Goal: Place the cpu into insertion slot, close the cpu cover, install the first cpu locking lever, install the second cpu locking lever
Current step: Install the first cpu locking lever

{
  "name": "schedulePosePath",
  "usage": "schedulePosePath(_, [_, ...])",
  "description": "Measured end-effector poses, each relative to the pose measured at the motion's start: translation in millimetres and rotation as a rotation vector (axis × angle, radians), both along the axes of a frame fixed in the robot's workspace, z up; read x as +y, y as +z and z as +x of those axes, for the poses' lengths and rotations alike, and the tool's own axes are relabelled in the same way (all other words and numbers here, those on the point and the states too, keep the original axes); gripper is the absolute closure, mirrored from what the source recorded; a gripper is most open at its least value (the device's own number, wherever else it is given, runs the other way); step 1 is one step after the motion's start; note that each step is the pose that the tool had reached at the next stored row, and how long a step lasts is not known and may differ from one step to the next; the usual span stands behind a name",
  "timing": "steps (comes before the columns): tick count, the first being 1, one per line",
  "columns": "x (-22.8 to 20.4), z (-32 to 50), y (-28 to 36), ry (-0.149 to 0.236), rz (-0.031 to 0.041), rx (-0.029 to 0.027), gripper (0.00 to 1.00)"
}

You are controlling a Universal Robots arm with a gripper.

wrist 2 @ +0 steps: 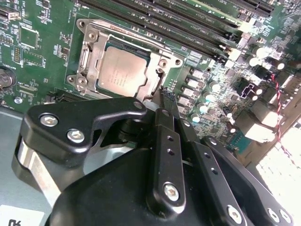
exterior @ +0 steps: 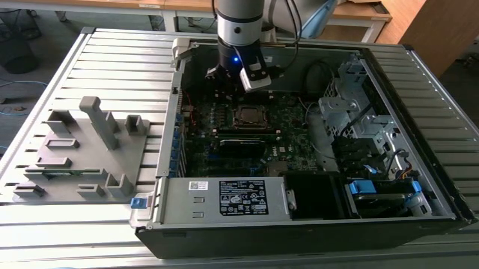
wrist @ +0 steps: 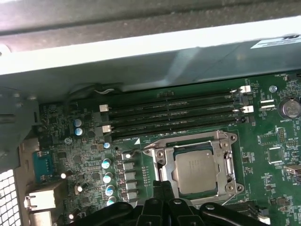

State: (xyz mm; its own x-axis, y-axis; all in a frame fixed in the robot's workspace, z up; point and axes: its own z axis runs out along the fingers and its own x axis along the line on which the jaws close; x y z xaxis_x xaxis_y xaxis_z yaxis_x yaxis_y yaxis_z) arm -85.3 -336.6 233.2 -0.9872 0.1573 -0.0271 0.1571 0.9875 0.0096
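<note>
The cpu lies flat in the insertion slot on the green motherboard, its silver-grey top showing. The cpu cover lies down around it as a silvery frame. My gripper is shut, and its black fingertips hover at one edge of the socket, close to a corner of the cover. I cannot tell whether the tips touch a locking lever. In the exterior view the gripper hangs just beyond the socket's far side, inside the open computer case.
Long black memory slots run beside the socket. The case wall rises close behind them. A row of capacitors stands on the other side. A grey power supply, a drive cage and a grey fixture surround the board.
</note>
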Motion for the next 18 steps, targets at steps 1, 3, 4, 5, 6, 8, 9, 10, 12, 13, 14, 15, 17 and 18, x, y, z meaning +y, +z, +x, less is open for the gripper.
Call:
schedulePosePath(1, [0.0,-0.9,0.0,0.0,0.0,-0.0002,0.89])
schedulePosePath(3, [0.0,-1.9,0.0,0.0,0.0,-0.0008,0.89])
schedulePosePath(4, [0.0,-1.9,0.0,0.0,0.0001,-0.0008,0.89])
schedulePosePath(5, [-0.1,-2.0,0.6,0.0,-0.0002,-0.0006,0.89])
schedulePosePath(6, [-0.1,-2.0,1.6,0.0,-0.0001,-0.0007,0.89])
schedulePosePath(8, [0.0,-2.0,4.7,0.0,0.0,-0.0008,0.89])
schedulePosePath(9, [0.0,-2.0,6.2,0.0,-0.0001,-0.0007,0.89])
schedulePosePath(10, [0.0,-2.0,7.0,0.0,-0.0001,-0.0007,0.89])
schedulePosePath(12, [0.0,-2.0,7.0,0.0,0.0001,-0.0008,0.89])
schedulePosePath(13, [0.0,-2.5,7.0,0.0,0.0001,-0.0013,0.89])
schedulePosePath(14, [0.0,-3.4,7.0,0.0,0.0,-0.0021,0.89])
schedulePosePath(15, [0.0,-4.8,7.0,0.0,-0.0001,-0.0031,0.89])
schedulePosePath(17, [0.0,-8.3,6.9,0.0,-0.0001,-0.0058,0.89])
schedulePosePath(18, [0.0,-10.1,6.8,0.0,-0.0001,-0.007,0.89])
